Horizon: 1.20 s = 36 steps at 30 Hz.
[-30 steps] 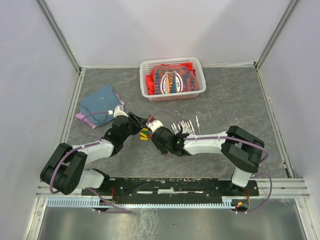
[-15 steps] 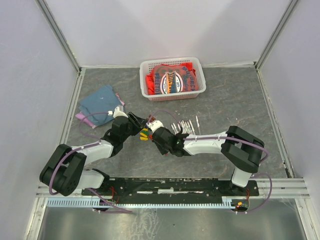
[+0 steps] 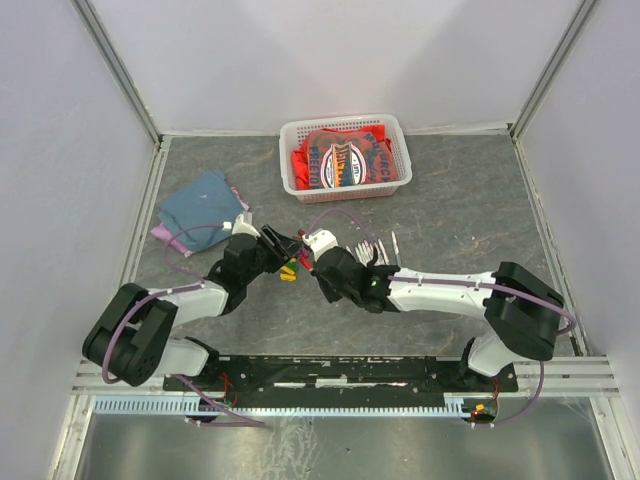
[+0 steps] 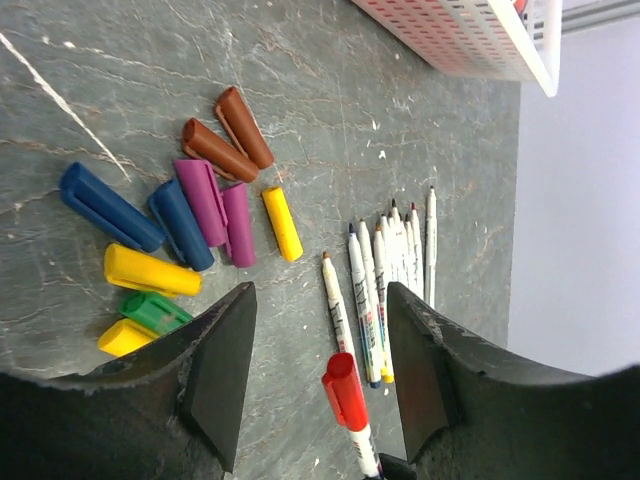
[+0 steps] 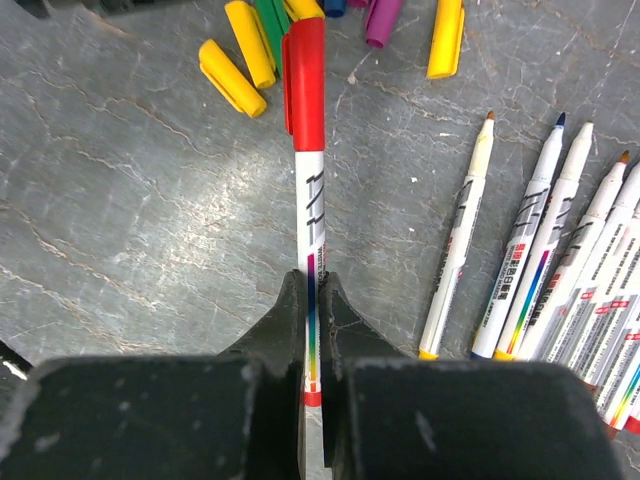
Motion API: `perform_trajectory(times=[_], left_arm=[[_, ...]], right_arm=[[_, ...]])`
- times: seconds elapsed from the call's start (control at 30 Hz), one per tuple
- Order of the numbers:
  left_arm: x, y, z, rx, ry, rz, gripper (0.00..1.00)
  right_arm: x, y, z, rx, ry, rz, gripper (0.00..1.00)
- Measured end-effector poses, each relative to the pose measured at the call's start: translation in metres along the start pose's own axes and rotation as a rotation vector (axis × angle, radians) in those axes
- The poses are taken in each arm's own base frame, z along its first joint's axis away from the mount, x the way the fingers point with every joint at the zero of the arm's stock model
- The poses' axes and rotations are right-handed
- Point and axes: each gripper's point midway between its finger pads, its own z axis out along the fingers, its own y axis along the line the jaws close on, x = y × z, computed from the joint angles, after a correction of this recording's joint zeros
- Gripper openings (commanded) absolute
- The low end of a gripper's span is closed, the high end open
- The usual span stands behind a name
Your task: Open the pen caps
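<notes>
While right jaws clamp red-capped pen [image 5: 311,215], left jaws gape.

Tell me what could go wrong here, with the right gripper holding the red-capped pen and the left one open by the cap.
1. The right gripper pinches the pen near its tail, far from the red cap. A pull from the open left gripper could pivot or slide the barrel.
2. The loose caps lie right beside the red cap and could get scattered.
3. The uncapped pens lie close to the right gripper and might be nudged.
</notes>
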Motion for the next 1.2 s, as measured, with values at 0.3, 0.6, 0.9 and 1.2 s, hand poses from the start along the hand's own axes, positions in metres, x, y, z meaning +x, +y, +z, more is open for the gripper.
perform_trajectory(times=[0.3,0.6,0.9,1.2], left_arm=[[0.021,-0.006,0.003,0.085,0.079,-0.073,0.60],[0.026,-0.018,0.001,0.185,0.098,-0.124,0.45],[0.026,-0.028,0.000,0.243,0.099,-0.154,0.30],[0.025,-0.033,-0.002,0.271,0.101,-0.157,0.12]], right_arm=[[-0.011,0.002,-0.009,-0.018,-0.037,0.013,0.01],[-0.020,0.002,-0.008,-0.048,-0.054,0.062,0.01],[-0.018,-0.003,-0.004,-0.070,-0.044,0.105,0.01],[-0.018,-0.006,-0.002,-0.091,-0.043,0.134,0.01]])
